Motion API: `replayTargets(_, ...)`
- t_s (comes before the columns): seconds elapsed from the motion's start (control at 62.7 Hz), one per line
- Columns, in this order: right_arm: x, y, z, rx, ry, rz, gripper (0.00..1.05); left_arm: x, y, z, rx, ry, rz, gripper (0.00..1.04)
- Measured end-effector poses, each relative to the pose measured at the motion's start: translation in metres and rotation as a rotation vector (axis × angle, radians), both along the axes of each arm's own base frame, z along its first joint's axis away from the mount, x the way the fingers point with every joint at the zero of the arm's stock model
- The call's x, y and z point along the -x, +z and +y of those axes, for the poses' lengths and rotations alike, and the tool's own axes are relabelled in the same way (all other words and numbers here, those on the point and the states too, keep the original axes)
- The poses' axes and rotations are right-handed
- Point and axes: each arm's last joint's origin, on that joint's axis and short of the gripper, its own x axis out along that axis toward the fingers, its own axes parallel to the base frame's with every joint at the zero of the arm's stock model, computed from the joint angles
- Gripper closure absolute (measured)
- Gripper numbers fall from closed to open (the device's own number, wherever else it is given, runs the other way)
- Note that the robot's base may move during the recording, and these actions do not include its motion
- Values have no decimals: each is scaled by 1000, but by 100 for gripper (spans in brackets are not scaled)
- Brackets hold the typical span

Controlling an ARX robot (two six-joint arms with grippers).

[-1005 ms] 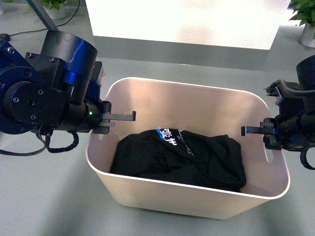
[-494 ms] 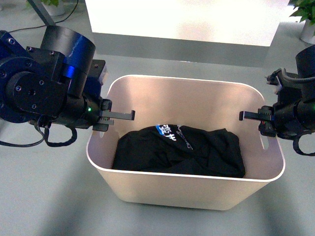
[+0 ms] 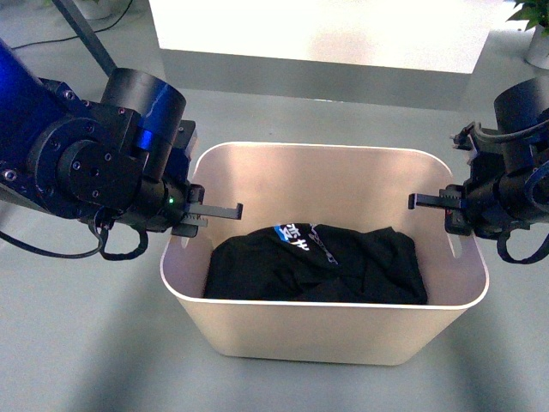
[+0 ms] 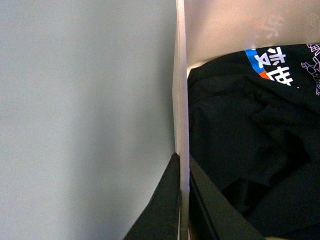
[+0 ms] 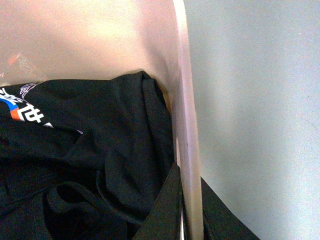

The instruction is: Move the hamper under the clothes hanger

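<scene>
Left end effector (image 3: 210, 215) was pinched on the short wall of the hamper (image 3: 343, 330). In the left wrist view one dark finger (image 4: 160, 210) lay against the outside of the rim and the other against the inside, with the thin beige wall clamped between them. Right end effector (image 3: 442, 209) gripped the opposite short wall in the same way, its fingers (image 5: 165, 205) pressed to either face of the rim and a slot handle (image 3: 461, 247) showing just below it.

The hamper sat between the two end effectors, upright, with its open top facing up. A crumpled black garment (image 3: 317, 262) with white and blue print lay in the bottom, below and inward of both sets of fingertips.

Grey floor (image 3: 103, 343) lay around and beneath the hamper. Beyond the left end effector a dark slanted bar (image 3: 86, 34) crossed the far corner, only partly in view. Beyond the hamper stood a bright white panel (image 3: 317, 30).
</scene>
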Motion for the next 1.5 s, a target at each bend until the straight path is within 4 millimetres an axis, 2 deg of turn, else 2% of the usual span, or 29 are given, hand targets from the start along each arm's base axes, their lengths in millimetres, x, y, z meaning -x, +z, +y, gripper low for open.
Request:
replayTargets(0.096, 1, -4, 0, 4, -2, 8, 102, 1, -3, 0, 1, -2, 7, 101)
replayTargets(0.144, 1, -5, 0, 7, -4, 7, 102, 1, -3, 0, 3, -5, 12, 96)
replayTargets(0.191, 0, -5, 0, 7, -9, 1, 94, 1, -3, 0, 3, -12, 14, 87)
replayTargets(0.415, -3, 3, -1, -3, -24, -38, 66, 0, 4, -1, -2, -32, -4, 58)
replayTargets(0.51, 0, 11, -2, -3, -28, -55, 50, -3, 16, 0, -1, -34, -35, 42)
replayTargets(0.574, 1, 17, -3, -5, -30, -67, 43, -4, 23, 0, 2, -35, -50, 35)
replayTargets(0.654, 4, 35, -7, -9, -36, -104, 27, -4, 41, 0, 10, -37, -90, 19)
replayTargets(0.765, 9, 53, -9, -18, -35, -141, 13, -3, 58, -1, 16, -45, -124, 5)
replayTargets(0.813, 12, 64, -10, -23, -34, -163, 6, -2, 69, -1, 16, -55, -149, 7)
replayTargets(0.877, 16, 83, -12, -22, -26, -204, 8, 0, 89, -2, 28, -70, -185, 7)
replayTargets(1.068, 24, 119, -16, -13, -24, -278, 8, 5, 128, -1, 52, -85, -254, 7)
replayTargets(1.212, 35, 170, -23, 3, -43, -423, 8, 13, 174, 5, 116, -95, -342, 7)
replayTargets(1.356, 46, 202, -24, 26, -54, -516, 8, 22, 198, 9, 137, -104, -381, 7)
replayTargets(1.467, 65, 243, -20, 31, -56, -634, 8, 36, 228, 15, 168, -97, -446, 7)
replayTargets(1.499, 72, 254, -18, 31, -57, -669, 8, 38, 232, 16, 159, -88, -469, 8)
